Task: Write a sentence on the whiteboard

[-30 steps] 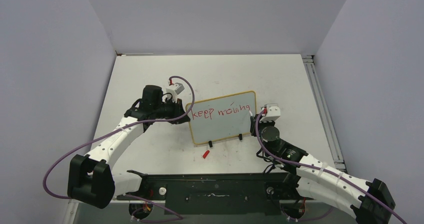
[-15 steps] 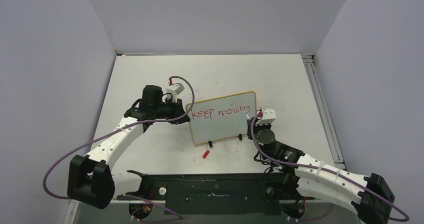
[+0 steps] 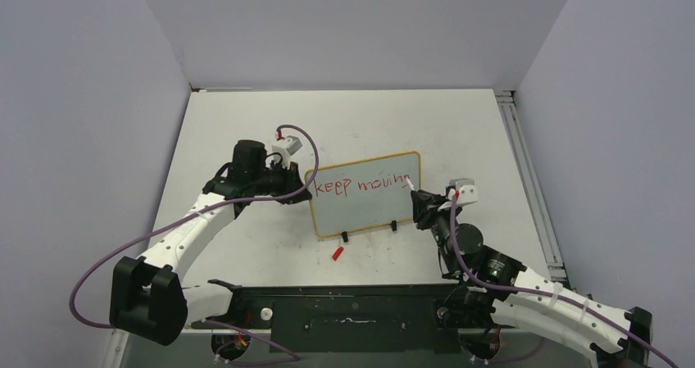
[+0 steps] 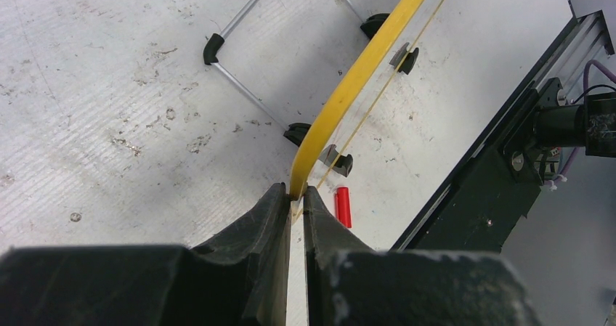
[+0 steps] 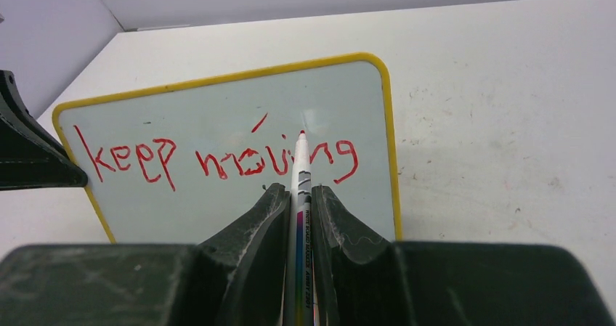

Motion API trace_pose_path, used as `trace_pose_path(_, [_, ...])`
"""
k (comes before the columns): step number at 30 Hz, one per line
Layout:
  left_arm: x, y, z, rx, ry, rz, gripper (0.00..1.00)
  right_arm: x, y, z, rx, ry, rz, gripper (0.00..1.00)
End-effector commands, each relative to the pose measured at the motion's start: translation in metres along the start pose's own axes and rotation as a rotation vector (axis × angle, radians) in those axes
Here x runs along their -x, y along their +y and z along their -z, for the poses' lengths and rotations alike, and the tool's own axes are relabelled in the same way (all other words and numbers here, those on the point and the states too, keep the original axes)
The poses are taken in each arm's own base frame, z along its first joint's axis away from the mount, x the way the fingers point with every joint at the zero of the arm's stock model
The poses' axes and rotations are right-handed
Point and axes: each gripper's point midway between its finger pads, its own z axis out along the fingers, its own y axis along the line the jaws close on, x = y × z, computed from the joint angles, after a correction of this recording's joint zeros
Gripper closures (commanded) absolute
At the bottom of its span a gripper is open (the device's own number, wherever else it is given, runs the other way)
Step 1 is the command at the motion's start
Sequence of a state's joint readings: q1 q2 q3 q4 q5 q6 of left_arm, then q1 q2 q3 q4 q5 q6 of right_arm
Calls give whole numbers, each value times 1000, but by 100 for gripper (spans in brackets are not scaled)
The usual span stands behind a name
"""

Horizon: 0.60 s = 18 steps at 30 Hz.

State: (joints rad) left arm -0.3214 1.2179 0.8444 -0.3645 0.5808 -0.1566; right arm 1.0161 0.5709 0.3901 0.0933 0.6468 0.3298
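Observation:
The whiteboard (image 3: 365,208) stands on its two black feet, yellow-framed, mid-table. The sentence (image 3: 361,184) reads "keep moving" in red on one line; it also shows in the right wrist view (image 5: 218,157). My left gripper (image 3: 300,177) is shut on the whiteboard's left edge; in the left wrist view (image 4: 293,199) the jaws pinch the yellow frame (image 4: 341,97). My right gripper (image 3: 422,201) is shut on a white marker (image 5: 300,188), whose red tip points at the board near the "n". The marker's tip also shows in the top view (image 3: 409,184).
A red marker cap (image 3: 337,253) lies on the table in front of the board, also in the left wrist view (image 4: 342,205). The board's wire stand (image 4: 250,86) extends behind it. A black rail (image 3: 361,306) runs along the near edge.
My right arm has risen a little and its wrist has turned, with the marker still pointing at the board's right end. The left arm and the board have not moved.

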Motion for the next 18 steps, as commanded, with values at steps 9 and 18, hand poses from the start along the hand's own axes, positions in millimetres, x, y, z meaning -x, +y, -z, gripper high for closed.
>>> trace_pose_path(9, [18,-9,8,-11,-64,-18,100,20,14,4,51,18,-3,95])
trace_pose_path(18, [19,-9,10,-2,-72,-8,100,3,40,6,167,92,-31,95])
